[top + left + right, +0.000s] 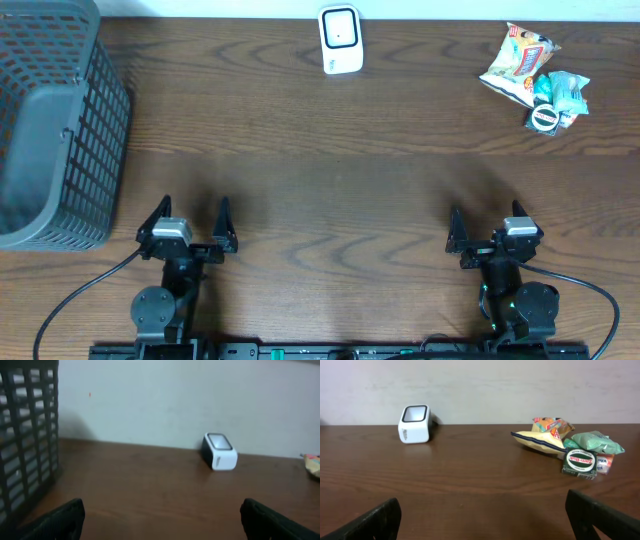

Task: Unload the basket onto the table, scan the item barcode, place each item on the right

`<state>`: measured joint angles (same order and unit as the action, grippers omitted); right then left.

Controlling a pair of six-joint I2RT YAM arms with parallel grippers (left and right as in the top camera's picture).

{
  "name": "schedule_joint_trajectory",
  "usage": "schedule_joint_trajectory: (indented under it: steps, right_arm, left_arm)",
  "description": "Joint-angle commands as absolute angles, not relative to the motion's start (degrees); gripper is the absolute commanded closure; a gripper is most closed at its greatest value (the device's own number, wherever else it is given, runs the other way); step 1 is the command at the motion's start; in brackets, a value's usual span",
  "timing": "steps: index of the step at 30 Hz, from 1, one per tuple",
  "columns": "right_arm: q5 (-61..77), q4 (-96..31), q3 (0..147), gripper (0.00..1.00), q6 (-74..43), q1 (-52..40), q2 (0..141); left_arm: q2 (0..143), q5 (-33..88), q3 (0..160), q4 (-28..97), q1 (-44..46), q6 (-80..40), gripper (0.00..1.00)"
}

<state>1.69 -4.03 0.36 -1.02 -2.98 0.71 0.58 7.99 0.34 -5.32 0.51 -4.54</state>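
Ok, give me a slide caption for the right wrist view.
Open right gripper faces a white scanner and a pile of packaged items across the wooden table.

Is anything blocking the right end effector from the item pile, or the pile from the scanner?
Nothing visible does. Only bare table lies between the open right end effector and the snack packets, and between those and the barcode scanner.
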Motion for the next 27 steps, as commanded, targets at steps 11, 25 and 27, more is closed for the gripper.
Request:
schedule_joint_trajectory:
  steps: [11, 25, 27]
  right_arm:
    - [1.5, -4.3, 0.3, 0.01, -0.6, -3.3, 0.3]
    - [1.4, -4.3, 0.3, 0.01, -0.6, -3.3, 0.3]
    - [1.4, -4.3, 0.3, 0.01, -0.6, -3.3, 0.3]
  left_arm:
    - [0.1, 7.9, 0.2, 3.5, 0.9, 0.2, 0.02]
    - [0.1, 7.6, 0.2, 3.6, 2.1, 1.1, 0.02]
    - [0.1, 5.8, 0.2, 3.8, 2.1, -1.7, 0.02]
